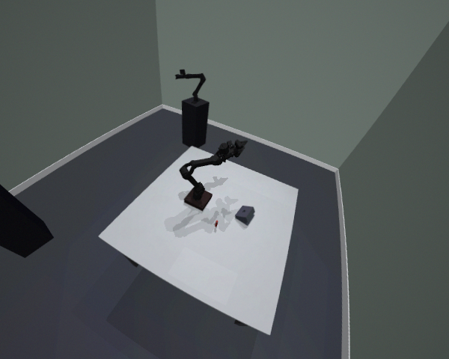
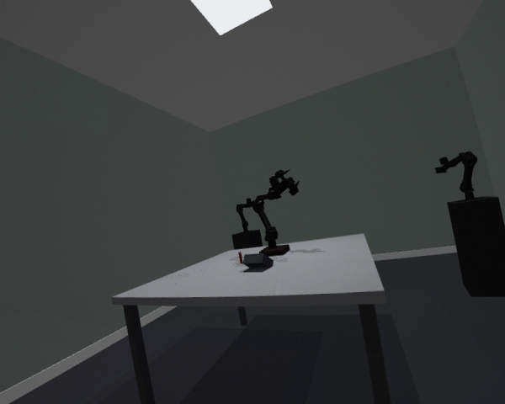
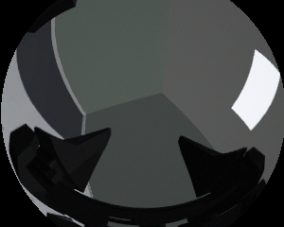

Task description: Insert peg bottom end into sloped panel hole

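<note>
Top: the pincer is high above the tabletop; below it stand the red peg and sloped block.

Exterior: it points away from the upright peg, apparently pre-grasp; next, swing down around it.

Wrist: fingers wide apart, nothing between; peg unseen.

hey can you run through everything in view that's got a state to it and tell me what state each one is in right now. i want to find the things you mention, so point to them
claw [image 1: 245, 146] [image 2: 294, 176] [image 3: 146, 136]: open, nothing between its fingers, raised above the table
peg [image 1: 216, 223] [image 2: 240, 257]: standing upright on the table, not in the hole
sloped panel [image 1: 245, 215] [image 2: 257, 261]: resting on the table
hole [image 1: 244, 211]: unfilled
ceiling light [image 2: 231, 13] [image 3: 257, 90]: lit
</note>
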`<state>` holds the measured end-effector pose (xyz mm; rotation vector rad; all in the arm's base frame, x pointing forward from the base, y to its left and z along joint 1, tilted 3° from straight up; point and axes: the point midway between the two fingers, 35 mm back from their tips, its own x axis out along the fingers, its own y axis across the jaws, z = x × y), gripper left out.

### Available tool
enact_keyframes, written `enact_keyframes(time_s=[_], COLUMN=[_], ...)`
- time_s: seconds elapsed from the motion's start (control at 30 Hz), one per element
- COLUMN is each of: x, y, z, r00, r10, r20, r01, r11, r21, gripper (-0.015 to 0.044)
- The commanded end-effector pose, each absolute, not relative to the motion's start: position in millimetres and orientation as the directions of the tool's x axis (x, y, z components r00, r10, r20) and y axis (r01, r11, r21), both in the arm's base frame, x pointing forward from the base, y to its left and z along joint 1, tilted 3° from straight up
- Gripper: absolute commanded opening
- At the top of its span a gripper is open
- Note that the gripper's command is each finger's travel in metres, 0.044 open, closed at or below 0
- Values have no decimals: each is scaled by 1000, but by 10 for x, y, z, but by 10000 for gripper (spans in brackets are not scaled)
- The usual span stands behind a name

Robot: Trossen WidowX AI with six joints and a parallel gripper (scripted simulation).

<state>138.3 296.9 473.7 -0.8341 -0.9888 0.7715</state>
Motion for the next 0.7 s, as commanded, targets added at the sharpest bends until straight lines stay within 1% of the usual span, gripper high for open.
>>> enact_keyframes(time_s=[0.0, 0.17, 0.4, 0.67], x=[1594, 1820, 1986, 2320], y=[2982, 2947, 2810, 2710], z=[4615, 4479, 4330, 4093], r00=[410, 471, 510, 598], r10=[849, 839, 828, 791], r20=[334, 273, 231, 127], r01=[-204, -241, -221, -296], r11=[442, 420, 386, 365], r21=[-873, -875, -896, -883], gripper=[440, 440, 440, 440])
